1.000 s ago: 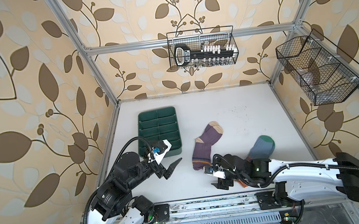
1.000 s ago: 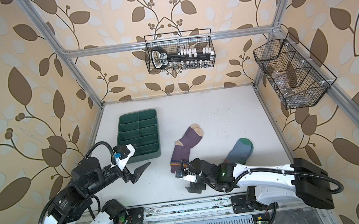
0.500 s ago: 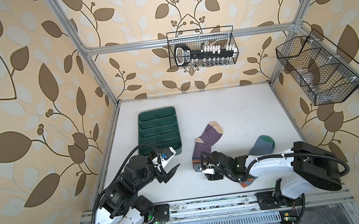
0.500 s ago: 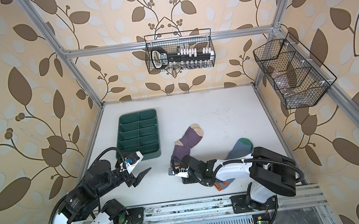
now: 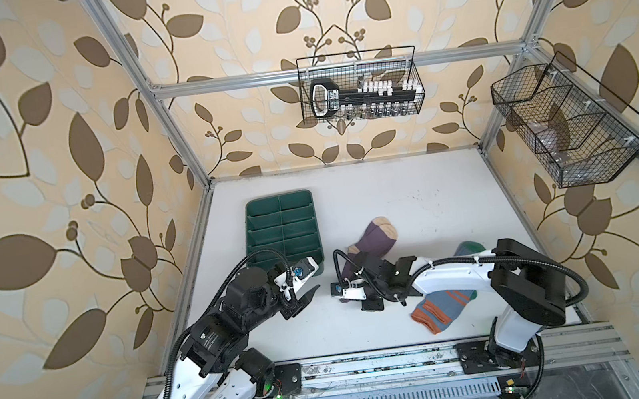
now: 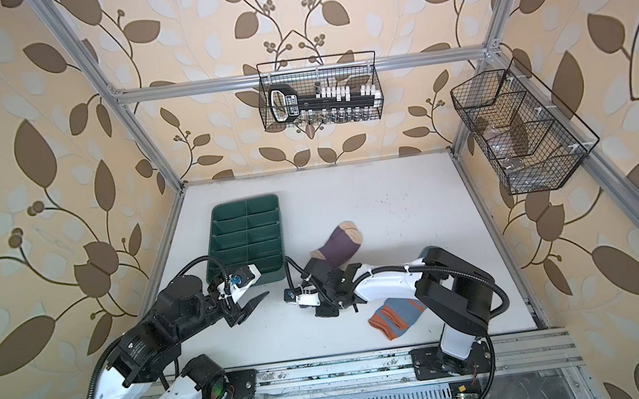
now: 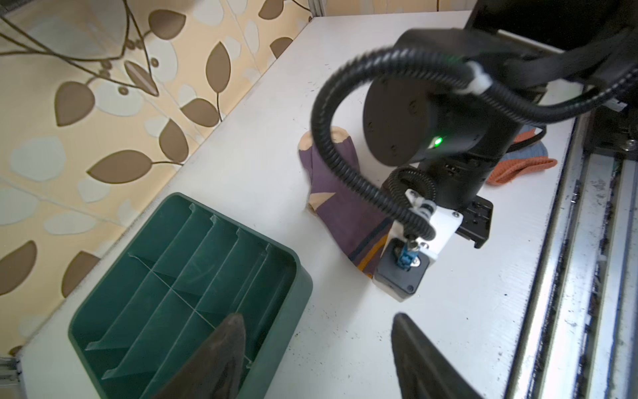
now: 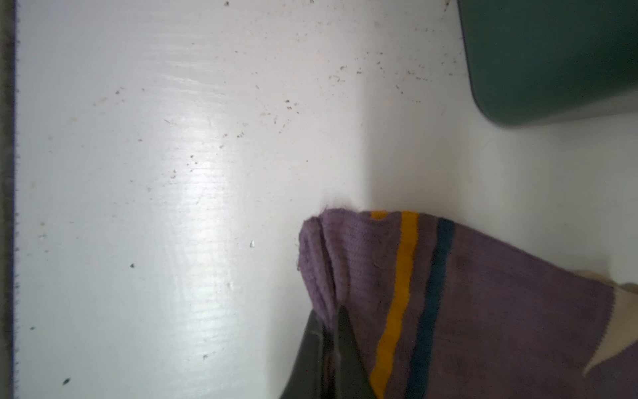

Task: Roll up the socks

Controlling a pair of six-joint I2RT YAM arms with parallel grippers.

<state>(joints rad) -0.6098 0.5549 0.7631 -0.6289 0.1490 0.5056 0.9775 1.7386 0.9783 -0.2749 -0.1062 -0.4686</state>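
Fingers [image 8: 309, 359] of the right gripper [image 8: 329, 319] are seen pressed together on the cuff edge of the purple sock [image 8: 483, 293], and a small fold of the knit is caught between them. Fingers [image 7: 224, 349] of the left gripper [image 7: 316, 317] are held apart with nothing between them. They hover well above the bare worktop [image 5: 414, 196], near the front corner of the green tray [image 7: 303, 293].

The purple sock is laid flat near the middle of the worktop. In both top views its long axis is seen to run from the cuff, at the front and a little to the left, back to the beige toe, which is farther and more to the right. So the whole length of the sock lies away from the right fingers, toward the back wall. It is judged that a roll must be carried from the cuff along this line to the toe. The right arm is the one on the sock. The left gripper is near but apart from it, on its left side. The grey-blue sock [image 5: 445, 305] is lying at the front right, partly covered by the right forearm.

The pinch itself is shown only by the right wrist view. In the top views it is hidden under the wrist camera and its cable. The toe end is shown by the top views and the left wrist view, but not by the right wrist view.
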